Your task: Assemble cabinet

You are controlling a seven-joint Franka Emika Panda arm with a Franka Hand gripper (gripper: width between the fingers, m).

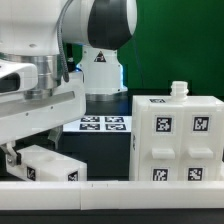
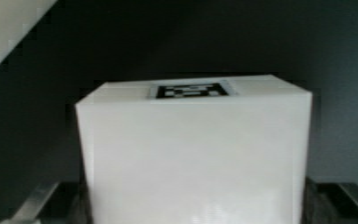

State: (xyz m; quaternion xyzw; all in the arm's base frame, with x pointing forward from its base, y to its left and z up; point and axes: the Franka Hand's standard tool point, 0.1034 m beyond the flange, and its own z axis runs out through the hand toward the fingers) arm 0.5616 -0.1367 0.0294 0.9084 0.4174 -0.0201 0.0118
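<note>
The large white cabinet box (image 1: 175, 145) stands at the exterior view's right, with tags on its top and front and a small white knob (image 1: 178, 90) on top. A long white cabinet panel block (image 1: 50, 165) lies low at the exterior view's left. My gripper (image 1: 18, 152) is down at its left end. In the wrist view the block (image 2: 194, 150) fills the space between my fingers (image 2: 55, 203), which press against both of its sides. A tag (image 2: 190, 90) sits on its far top edge. The contact surfaces are hidden.
The marker board (image 1: 100, 123) lies flat on the dark table in the middle, in front of the robot base (image 1: 100, 70). A white rail (image 1: 110, 185) runs along the front edge. A green backdrop stands behind.
</note>
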